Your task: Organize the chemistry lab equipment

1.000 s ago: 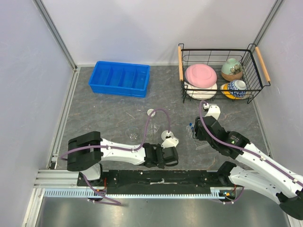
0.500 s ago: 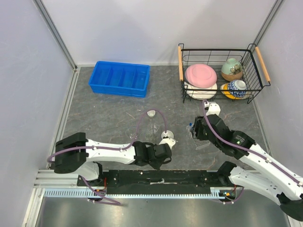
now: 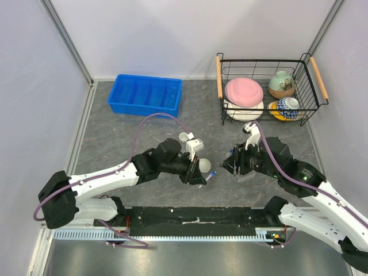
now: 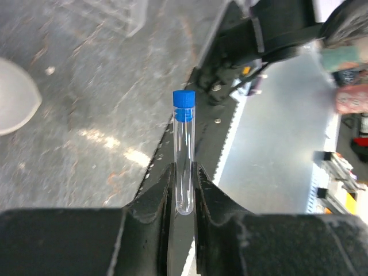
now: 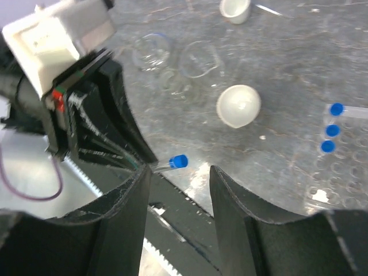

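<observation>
Bench [image 3: 115, 138], described left to right. A blue compartmented plastic tray [image 3: 145, 95] lay toward the far left corner. Near the middle of the near edge, the left gripper [image 4: 184, 178] was clamped on the rounded lower end of a slim clear tube with a blue screw cap [image 4: 184, 144]. The tube was carried clear of the bench with its cap pointing away from the fingers. It was judged light, rigid and smooth-walled, hence liable to slide or pivot in a two-finger pinch, and possibly brittle. The exposed upper body just below the cap appeared the best place for a second hold. A white round dish [image 5: 238, 106] lay on the bench near the tube, with clear glass beakers [image 5: 150, 50] close by. The right gripper [image 5: 178, 190] faced the capped end with its jaws apart and nothing between them. To its right, a clear plastic rack [image 5: 336, 158] carried other blue-capped tubes [image 5: 332, 131]. A black wire basket [image 3: 261, 60] holding a pink plate [image 3: 244, 91] and patterned ceramic bowls [image 3: 282, 83] occupied the far right corner.
</observation>
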`<state>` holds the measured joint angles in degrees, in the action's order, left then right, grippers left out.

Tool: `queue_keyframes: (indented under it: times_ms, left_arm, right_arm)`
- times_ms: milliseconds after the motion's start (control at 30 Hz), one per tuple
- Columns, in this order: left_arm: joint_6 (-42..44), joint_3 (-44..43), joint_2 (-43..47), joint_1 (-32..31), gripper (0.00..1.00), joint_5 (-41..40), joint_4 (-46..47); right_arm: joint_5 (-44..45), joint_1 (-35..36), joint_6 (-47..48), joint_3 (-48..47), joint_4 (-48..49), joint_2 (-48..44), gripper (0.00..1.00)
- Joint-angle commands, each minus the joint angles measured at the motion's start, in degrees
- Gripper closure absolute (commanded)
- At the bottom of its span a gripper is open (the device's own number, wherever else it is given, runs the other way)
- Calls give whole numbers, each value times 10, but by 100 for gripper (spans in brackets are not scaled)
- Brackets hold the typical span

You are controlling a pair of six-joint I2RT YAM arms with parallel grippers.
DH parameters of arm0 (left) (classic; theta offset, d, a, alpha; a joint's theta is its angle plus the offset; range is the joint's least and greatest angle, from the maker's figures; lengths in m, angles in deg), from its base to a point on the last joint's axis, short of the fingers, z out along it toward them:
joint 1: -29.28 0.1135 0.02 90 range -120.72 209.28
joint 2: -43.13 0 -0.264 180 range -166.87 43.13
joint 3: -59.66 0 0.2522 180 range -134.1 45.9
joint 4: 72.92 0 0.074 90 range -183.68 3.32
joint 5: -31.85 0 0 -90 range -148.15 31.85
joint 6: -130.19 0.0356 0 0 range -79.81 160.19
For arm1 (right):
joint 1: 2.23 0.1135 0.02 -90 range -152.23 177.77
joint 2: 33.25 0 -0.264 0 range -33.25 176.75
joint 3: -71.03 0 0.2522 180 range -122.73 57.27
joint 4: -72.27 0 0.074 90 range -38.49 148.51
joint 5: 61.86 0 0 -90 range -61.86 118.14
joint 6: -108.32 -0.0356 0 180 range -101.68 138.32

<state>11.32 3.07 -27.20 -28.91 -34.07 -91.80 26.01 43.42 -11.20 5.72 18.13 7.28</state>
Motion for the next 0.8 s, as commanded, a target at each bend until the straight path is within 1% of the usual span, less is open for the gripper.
queue_keyframes:
  times_ms: [0, 167, 200, 233, 300, 433, 467, 500, 567, 667, 767]
  left_arm:
    - [3, 16, 19, 32, 98, 176, 121]
    - [-43, 28, 15, 49, 98, 250, 211]
    - [-49, 29, 13, 55, 98, 273, 223]
    - [-61, 31, 11, 58, 98, 283, 249]
    - [-73, 32, 7, 67, 98, 308, 271]
    - [-112, 49, 6, 79, 98, 338, 328]
    - [-120, 55, 7, 82, 98, 342, 363]
    - [-128, 58, 5, 85, 98, 352, 377]
    - [-147, 67, 1, 89, 98, 360, 411]
    - [-160, 72, -4, 93, 98, 369, 433]
    - [-187, 85, -9, 97, 98, 382, 494]
  right_arm:
    - [-108, 4, 4, -16, 43, -34, 47]
    - [-179, 3, -11, -11, 63, -44, 47]
    - [-187, 3, -15, -8, 68, -45, 47]
    - [-194, 4, -18, -7, 74, -46, 47]
    - [-207, 3, -25, -4, 83, -48, 47]
    - [-212, 3, -28, -4, 87, -49, 47]
    - [-212, 4, -30, -5, 90, -49, 47]
    - [-213, 3, -33, -5, 91, -48, 47]
    - [-221, 4, -37, -4, 101, -46, 47]
    - [-227, 3, -44, 0, 113, -43, 47]
    - [-233, 3, -46, 3, 122, -37, 47]
